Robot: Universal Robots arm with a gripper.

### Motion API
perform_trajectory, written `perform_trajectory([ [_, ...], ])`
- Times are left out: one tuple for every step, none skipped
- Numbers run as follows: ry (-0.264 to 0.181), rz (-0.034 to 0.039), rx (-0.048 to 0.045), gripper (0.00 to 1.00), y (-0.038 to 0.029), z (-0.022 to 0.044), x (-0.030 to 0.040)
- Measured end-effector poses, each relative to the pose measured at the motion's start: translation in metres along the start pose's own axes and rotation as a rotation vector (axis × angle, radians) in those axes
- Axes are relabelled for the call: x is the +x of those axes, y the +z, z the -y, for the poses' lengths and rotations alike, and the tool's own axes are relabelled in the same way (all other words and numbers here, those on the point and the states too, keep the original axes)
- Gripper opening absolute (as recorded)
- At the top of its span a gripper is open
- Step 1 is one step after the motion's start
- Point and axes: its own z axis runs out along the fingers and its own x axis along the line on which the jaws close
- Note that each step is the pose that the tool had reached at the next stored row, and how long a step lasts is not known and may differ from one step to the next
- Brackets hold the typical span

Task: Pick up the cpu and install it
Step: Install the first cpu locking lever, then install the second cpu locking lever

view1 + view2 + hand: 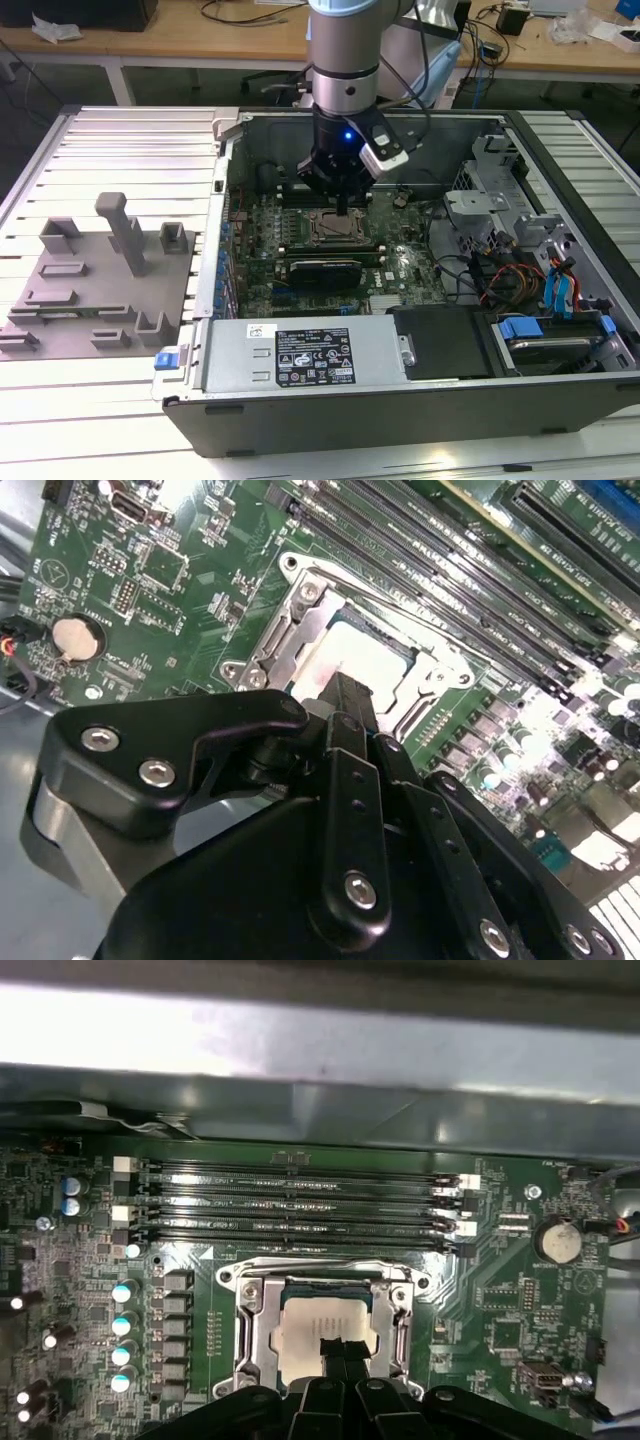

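Claw (342, 207): black fingers (345, 695) drawn together, tips resting on or just above the chip, directly over the socket, presumably to seat it squarely.
Computer case (560, 400): lid off, holds the green board (400, 265).
Socket (325, 1325): metal frame, mid-board beside the memory slots (300, 1205).
Chip (325, 1322): pale, lying flat inside the socket.

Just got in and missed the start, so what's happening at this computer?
A robot arm reaches into an open computer case lying on its side. Its gripper is down over the metal-framed socket on the motherboard. The cpu lies inside the socket frame, right at the fingertips. A grey plastic tray lies beside the case, on the exterior view's left.
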Motion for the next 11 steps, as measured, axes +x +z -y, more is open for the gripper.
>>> perform_trajectory([
  [0.000, 0.0000, 0.0000, 0.11, -0.0010, 0.0000, -0.0001],
  [0.000, 0.0001, -0.0002, 0.11, -0.0011, 0.0000, -0.0001],
  [0.000, 0.0000, 0.0001, 0.11, -0.0013, 0.0004, -0.0001],
  [0.000, -0.0001, 0.0001, 0.11, -0.0013, 0.0011, -0.0001],
  [0.000, 0.0000, 0.0001, 0.11, -0.0013, 0.0016, -0.0001],
  [0.000, 0.0001, 0.0001, 0.11, -0.0012, 0.0021, 0.0000],
  [0.000, 0.0000, 0.0001, 0.11, -0.0012, 0.0021, 0.0000],
  [0.000, 0.0000, 0.0002, 0.11, -0.0012, 0.0021, 0.0000],
  [0.000, 0.0000, 0.0001, 0.11, -0.0012, 0.0022, 0.0000],
  [0.000, 0.0000, 0.0002, 0.11, -0.0012, 0.0023, 0.0000],
  [0.000, 0.0000, 0.0002, 0.11, -0.0013, 0.0023, 0.0000],
])
